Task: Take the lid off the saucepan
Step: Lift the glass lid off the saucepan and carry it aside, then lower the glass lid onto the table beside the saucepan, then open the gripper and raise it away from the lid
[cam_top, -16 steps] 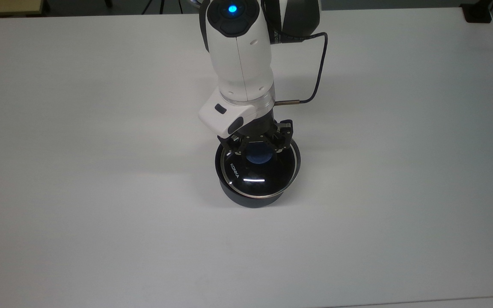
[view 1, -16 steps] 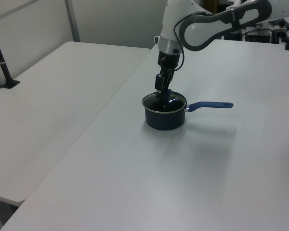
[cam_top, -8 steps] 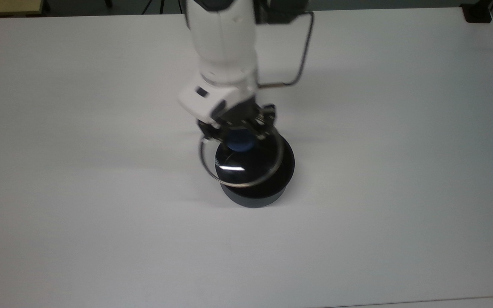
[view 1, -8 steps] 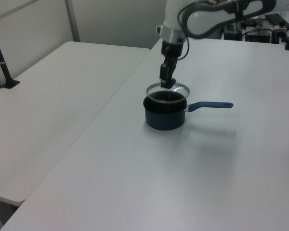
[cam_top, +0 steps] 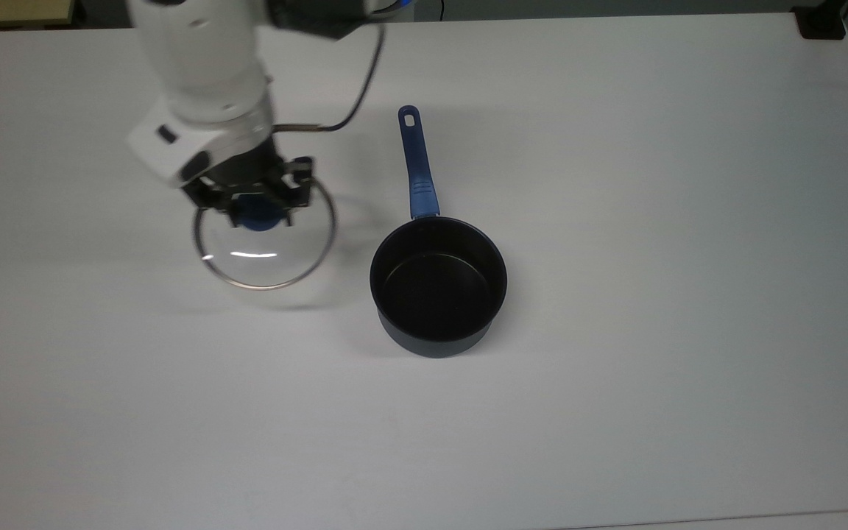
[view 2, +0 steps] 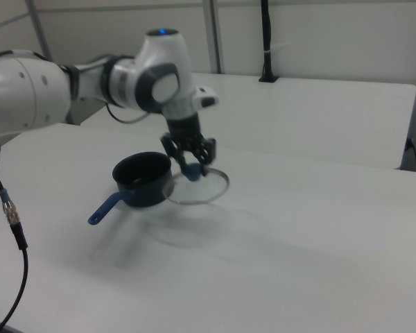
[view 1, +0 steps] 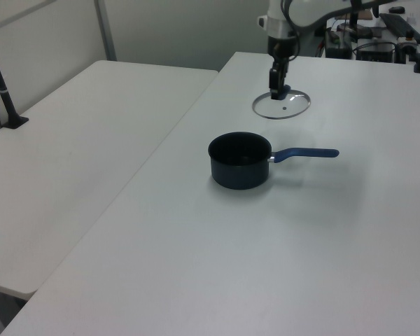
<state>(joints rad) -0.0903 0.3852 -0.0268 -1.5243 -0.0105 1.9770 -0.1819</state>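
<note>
In the top view the pincer [cam_top: 256, 210] sits in the upper left of the frame, its two dark fingers clamped on the blue knob [cam_top: 258, 218] of the lid [cam_top: 265, 237]; the lid hangs level below it, a clear glass disc with a metal rim, with the white counter [cam_top: 615, 221] visible through the glass; a faint shadow lies on the counter just under the lid's lower edge, so the lid is held off the surface.

The saucepan [cam_top: 438, 287] stands uncovered near the middle of the top view, to the right of the lid and apart from it; its black inside is open to the camera; its slim blue handle [cam_top: 416, 163] runs up the frame toward the top edge, with the end hole at the far tip.

In the left view the lid [view 1: 281, 105] appears in the upper middle of the frame, beyond the saucepan [view 1: 239, 160], with the pincer [view 1: 278, 89] gripping the knob from above; the saucepan's handle [view 1: 304, 153] points to the left view's right.

In the right view the lid [view 2: 197, 186] floats at mid-frame just right of the saucepan [view 2: 143, 180], its near rim overlapping the pot's wall in the frame; the pincer [view 2: 191, 166] holds it from above; a round shadow falls on the counter below; a black cable [view 2: 10, 229] hangs at the right view's left edge.
</note>
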